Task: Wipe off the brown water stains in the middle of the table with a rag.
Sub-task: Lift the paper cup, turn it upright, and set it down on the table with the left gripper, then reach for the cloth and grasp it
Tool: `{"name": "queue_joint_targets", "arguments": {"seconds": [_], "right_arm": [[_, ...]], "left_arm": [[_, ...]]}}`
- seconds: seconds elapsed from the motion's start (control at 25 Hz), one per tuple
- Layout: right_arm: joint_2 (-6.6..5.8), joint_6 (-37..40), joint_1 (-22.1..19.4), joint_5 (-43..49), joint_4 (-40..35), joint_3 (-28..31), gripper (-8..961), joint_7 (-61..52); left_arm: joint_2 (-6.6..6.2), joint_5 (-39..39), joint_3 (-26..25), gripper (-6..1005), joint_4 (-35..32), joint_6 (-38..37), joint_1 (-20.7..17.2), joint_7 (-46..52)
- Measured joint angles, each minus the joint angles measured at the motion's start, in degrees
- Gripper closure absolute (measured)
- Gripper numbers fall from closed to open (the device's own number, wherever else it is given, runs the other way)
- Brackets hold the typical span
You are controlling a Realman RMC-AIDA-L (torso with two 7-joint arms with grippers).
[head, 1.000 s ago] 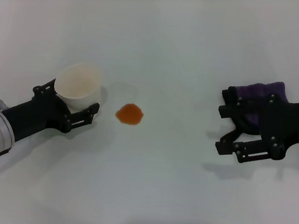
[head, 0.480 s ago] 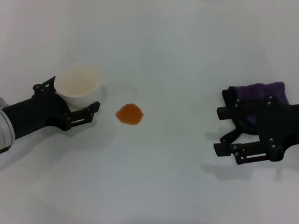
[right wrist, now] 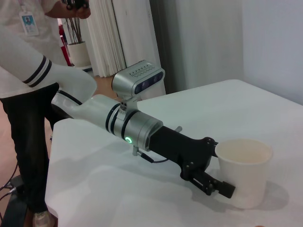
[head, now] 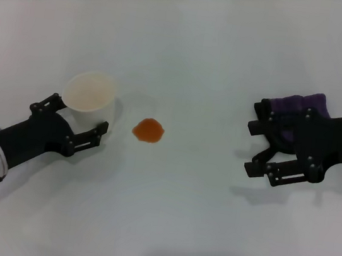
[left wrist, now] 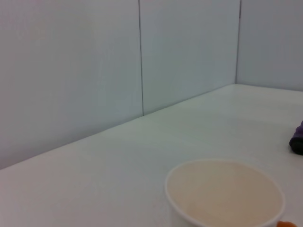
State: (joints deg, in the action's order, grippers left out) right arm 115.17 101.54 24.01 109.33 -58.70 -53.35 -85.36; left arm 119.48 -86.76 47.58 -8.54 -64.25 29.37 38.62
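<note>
The brown water stain (head: 148, 130) is a small orange-brown blob on the white table (head: 171, 217), near the middle. It just shows in the left wrist view (left wrist: 284, 224). The dark purple rag (head: 300, 107) lies at the right, partly under my right arm; a corner shows in the left wrist view (left wrist: 298, 137). My right gripper (head: 252, 147) is open and empty, its fingertips past the rag on the stain side. My left gripper (head: 78, 115) is open at the base of a white cup (head: 89, 94), also seen in the right wrist view (right wrist: 213, 182).
The white cup shows in the left wrist view (left wrist: 225, 194) and the right wrist view (right wrist: 244, 172), standing upright just left of the stain. A person (right wrist: 28, 94) stands beyond the table's left end. Wall panels (left wrist: 94, 71) rise behind the table's far edge.
My left gripper has drawn back from the cup, toward the near left; the cup stays upright in place. The right arm has barely moved.
</note>
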Motion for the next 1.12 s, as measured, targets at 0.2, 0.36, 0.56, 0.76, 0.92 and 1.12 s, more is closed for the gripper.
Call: {"name": "queue_joint_targets", "arguments": {"seconds": [0.2, 0.36, 0.56, 0.76, 0.92, 1.12], "right_arm": [[-0.02, 0.18, 0.0, 0.01, -0.01, -0.01, 270, -0.02], [0.01, 0.22, -0.06, 0.01, -0.01, -0.08, 271, -0.06], [0.03, 0.32, -0.16, -0.49, -0.01, -0.09, 272, -0.08], [0.06, 0.44, -0.26, -1.32, -0.04, -0.08, 274, -0.33], [0.06, -0.25, -0.27, -1.56, -0.41, -0.07, 275, -1.53], [0.06, -2.31, 0.11, -1.38, -0.59, -0.12, 276, -4.72]], "left_arm": [[-0.02, 0.47, -0.06, 126, -0.13, -0.65, -1.15, -0.01], [-0.04, 0.8, -0.09, 126, -0.99, -1.59, -3.2, -0.03], [-0.21, 0.84, -0.12, 127, -2.06, -5.08, -5.36, 0.48], [-0.55, -0.99, 0.28, 128, -5.99, -10.85, -8.59, 4.5], [-0.58, -5.98, 0.36, 128, -11.21, -14.67, -11.02, 10.03], [-0.78, -12.28, 0.41, 129, -16.43, -18.22, -11.91, 16.68]]}}
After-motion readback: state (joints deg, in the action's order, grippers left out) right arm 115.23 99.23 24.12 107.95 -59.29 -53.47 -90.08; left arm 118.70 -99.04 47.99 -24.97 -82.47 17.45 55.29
